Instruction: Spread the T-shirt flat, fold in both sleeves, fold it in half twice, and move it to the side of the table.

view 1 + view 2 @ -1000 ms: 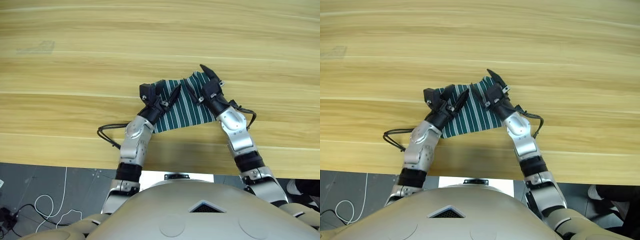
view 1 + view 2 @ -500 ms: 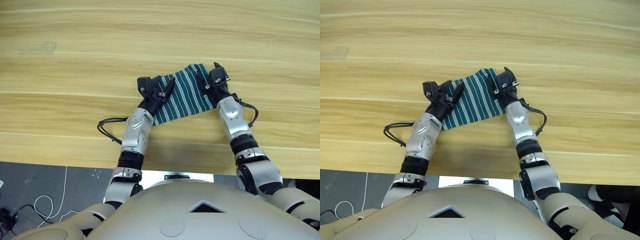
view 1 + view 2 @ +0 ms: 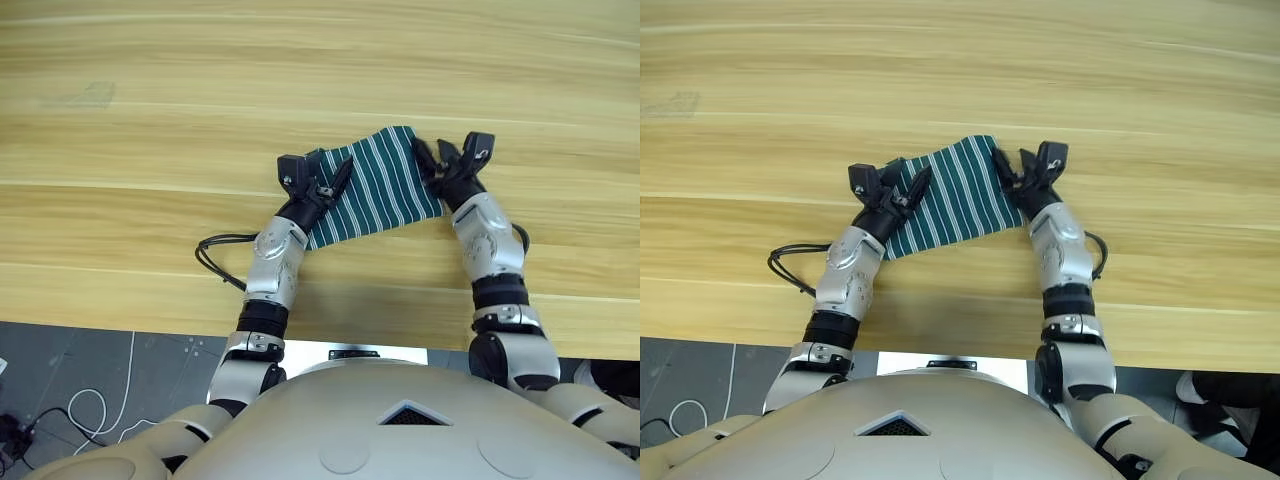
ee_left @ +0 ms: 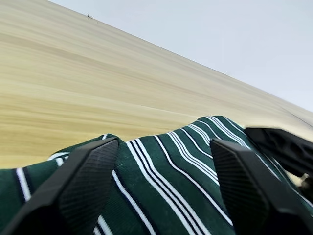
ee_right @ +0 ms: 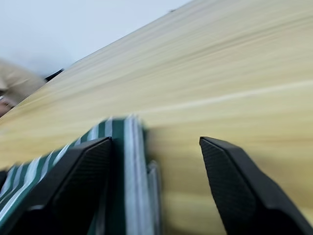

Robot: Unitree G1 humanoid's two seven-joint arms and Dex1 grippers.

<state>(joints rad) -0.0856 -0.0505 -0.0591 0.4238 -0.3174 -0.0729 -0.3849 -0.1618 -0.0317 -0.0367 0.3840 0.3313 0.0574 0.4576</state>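
- The folded striped T-shirt lies on the near part of the counter.
- The left gripper is spread over its left edge, and the right gripper is spread beside its right edge.
- It looks like light, limp cloth whose layers probably slide, so pinch all layers at an edge.

A light wooden bench spans the scene, its grain lines running left to right. A folded dark green shirt with thin white stripes lies directly on it, towards the near edge and about midway across. A faint pale patch marks the far left.
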